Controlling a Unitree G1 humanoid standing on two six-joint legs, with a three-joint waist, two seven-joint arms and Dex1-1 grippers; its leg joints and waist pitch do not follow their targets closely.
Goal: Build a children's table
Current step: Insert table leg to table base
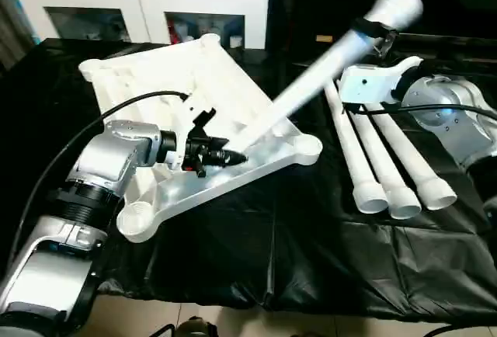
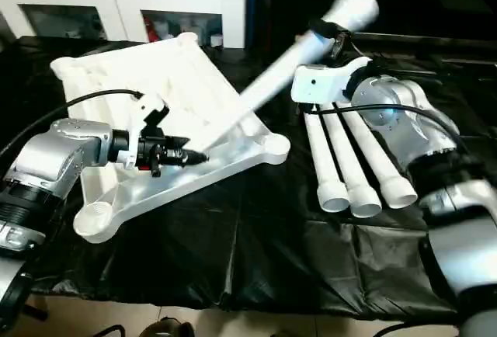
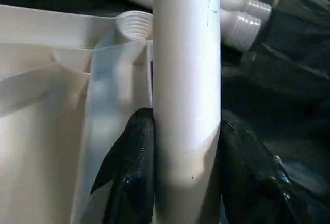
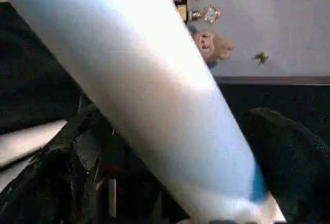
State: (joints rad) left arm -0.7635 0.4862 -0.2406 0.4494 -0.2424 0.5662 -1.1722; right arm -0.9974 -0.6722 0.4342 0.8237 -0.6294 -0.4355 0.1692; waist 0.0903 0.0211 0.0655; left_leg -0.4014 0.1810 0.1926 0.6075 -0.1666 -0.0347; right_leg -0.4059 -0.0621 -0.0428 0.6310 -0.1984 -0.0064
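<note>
The white tabletop (image 1: pixel 147 73) lies upside down on the black cloth, ribbed underside up. One white leg (image 1: pixel 311 88) slants across its near right corner socket (image 1: pixel 307 147). My left gripper (image 1: pixel 235 157) is shut on the leg's lower, narrow end, and black fingers (image 3: pixel 129 167) press it from both sides. My right gripper (image 1: pixel 378 30) is shut on the same leg (image 4: pixel 154 95) near its wide upper end, high above the table. Three more legs (image 1: pixel 388 158) lie side by side on the cloth to the right, below my right arm.
A white cabinet with glass doors (image 1: pixel 140 3) stands behind the table. The black cloth (image 1: pixel 311 251) hangs over the front edge, with floor below. My right forearm (image 2: pixel 404 127) reaches over the lying legs.
</note>
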